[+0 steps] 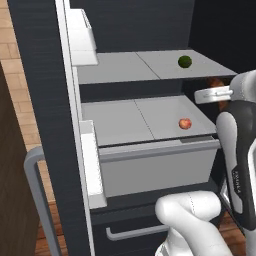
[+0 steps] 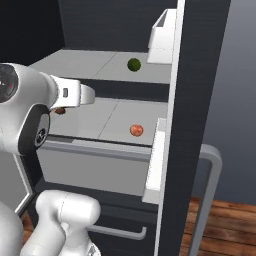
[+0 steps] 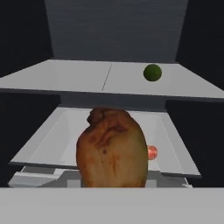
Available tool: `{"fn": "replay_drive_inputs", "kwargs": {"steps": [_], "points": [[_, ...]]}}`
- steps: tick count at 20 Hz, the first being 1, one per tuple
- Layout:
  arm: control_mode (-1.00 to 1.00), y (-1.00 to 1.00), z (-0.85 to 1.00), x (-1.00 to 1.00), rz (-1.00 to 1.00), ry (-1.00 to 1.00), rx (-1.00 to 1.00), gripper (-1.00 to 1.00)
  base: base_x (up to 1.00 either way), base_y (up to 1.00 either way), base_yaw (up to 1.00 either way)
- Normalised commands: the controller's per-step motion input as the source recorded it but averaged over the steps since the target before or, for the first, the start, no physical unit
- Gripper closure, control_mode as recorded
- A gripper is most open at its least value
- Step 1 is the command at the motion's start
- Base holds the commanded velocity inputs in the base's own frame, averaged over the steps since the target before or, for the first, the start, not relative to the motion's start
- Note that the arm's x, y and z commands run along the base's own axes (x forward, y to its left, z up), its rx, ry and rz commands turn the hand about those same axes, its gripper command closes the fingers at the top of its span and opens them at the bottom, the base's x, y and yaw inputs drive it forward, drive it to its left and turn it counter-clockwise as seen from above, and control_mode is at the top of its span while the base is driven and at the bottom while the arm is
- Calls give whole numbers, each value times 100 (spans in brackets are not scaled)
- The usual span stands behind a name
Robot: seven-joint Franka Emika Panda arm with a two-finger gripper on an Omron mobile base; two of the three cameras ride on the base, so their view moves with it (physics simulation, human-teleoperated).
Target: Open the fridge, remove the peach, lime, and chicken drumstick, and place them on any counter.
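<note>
**Drumstick right at the hand, fruit on fridge shelves**

Fridge (image 1: 45, 100) open, door swung wide. Inside: 2 pale grey shelves over a pulled-out grey drawer (image 1: 160, 167).

Lime (image 1: 185, 61) sits on upper shelf, toward right side in left base view. Peach (image 1: 185, 123) on lower shelf, almost directly under lime, near shelf's front edge.

Chicken drumstick (image 3: 112, 148) looms big in hand view, low centre, right at the hand, blocking part of peach behind it. In base views a bit of brown shows just beside arm's wrist at lower-shelf level.

Gripper: fingertips hidden behind drumstick in hand view, covered by arm in base views; can't tell if jaws pinch it or stand apart.
</note>
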Motion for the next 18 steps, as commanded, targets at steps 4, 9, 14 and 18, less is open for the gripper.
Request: {"fn": "replay_drive_inputs", "kwargs": {"steps": [4, 9, 14, 18], "points": [[-100, 0, 0, -28, -4, 5, 0, 100, 0, 0, 0], [100, 0, 0, -1, -1, 1, 0, 100, 0, 0, 0], [100, 0, 0, 0, 0, 0, 0, 100, -22, -1, 0], [100, 0, 0, 0, 0, 0, 0, 100, -98, -16, -6]]}}
